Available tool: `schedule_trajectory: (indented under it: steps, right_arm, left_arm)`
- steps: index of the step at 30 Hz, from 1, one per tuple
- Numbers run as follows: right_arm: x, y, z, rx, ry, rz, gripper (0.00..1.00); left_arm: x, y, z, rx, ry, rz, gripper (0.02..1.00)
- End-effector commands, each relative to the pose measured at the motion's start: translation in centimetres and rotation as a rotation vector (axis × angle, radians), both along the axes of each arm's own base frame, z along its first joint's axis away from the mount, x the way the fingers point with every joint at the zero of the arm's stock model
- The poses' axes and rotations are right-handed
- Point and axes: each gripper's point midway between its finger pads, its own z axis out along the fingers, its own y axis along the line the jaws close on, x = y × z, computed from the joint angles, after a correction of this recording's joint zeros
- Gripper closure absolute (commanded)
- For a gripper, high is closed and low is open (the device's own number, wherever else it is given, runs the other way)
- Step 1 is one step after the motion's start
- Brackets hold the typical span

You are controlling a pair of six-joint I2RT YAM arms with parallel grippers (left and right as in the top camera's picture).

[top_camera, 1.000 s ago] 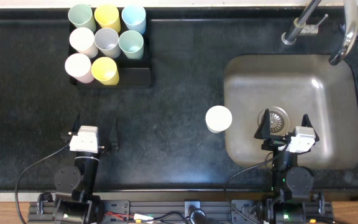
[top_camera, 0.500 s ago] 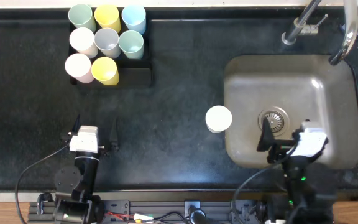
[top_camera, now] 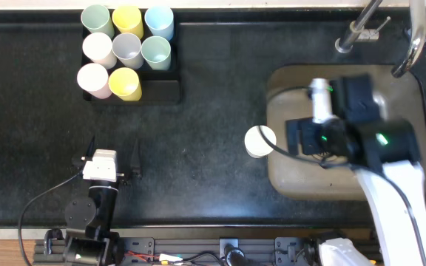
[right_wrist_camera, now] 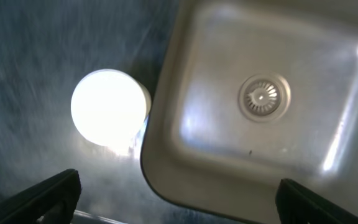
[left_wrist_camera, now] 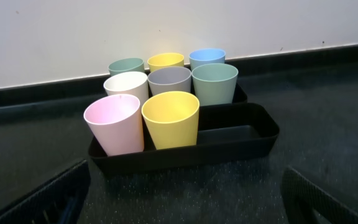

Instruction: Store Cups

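Robot arms at a kitchen desk: the right fingers (right_wrist_camera: 178, 186) hang spread wide and empty, high above the edge of a steel sink (right_wrist_camera: 303, 56). A lone white cup (right_wrist_camera: 109, 107) stands on the black desk (right_wrist_camera: 17, 50), just beside the basin's rim. The cup sits below and ahead of the fingertips, nearer one finger than the other. The sink's drain (right_wrist_camera: 261, 97) lies ahead toward the other finger.

Across the desk, the left fingers (left_wrist_camera: 185, 190) hover well above the surface, likewise wide apart and holding nothing. Straight ahead of them, near at hand, is a black tray (left_wrist_camera: 253, 134) carrying eight cups (left_wrist_camera: 170, 118). Pink and yellow stand nearest the fingers, white, grey and green come behind them, and green, yellow and blue stand against the wall. The tray lies well apart from the white cup. A faucet (top_camera: 361, 26) rises on the far side of the sink from the right fingers.
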Motion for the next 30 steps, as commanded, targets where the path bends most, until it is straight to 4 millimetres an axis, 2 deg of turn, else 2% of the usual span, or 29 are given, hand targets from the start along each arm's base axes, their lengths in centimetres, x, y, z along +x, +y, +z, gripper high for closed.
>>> schedule_trajectory:
  steps: [1,4,10,25,30]
  right_arm:
    - [0.8,0.6,-1.6,-0.052,0.068,0.128,0.003]
    - [1.3,1.2,-3.1,-0.050,0.120,0.226,0.003]
    - [1.7,1.9,-5.5,-0.040,0.208,0.299,0.005]
    - [3.6,2.9,-9.8,-0.017,0.299,0.320,0.003]
    - [3.8,3.0,-10.4,-0.019,0.310,0.328,0.003]
  left_arm:
    - [0.0,-0.1,0.1,0.020,-0.007,-0.007,0.020]
    - [0.0,0.0,0.1,0.020,-0.007,-0.007,0.020]
    - [0.0,0.0,0.1,0.021,-0.007,-0.007,0.020]
    - [0.0,0.0,0.1,0.020,-0.007,-0.007,0.020]
    - [0.0,-0.1,0.1,0.020,-0.007,-0.007,0.020]
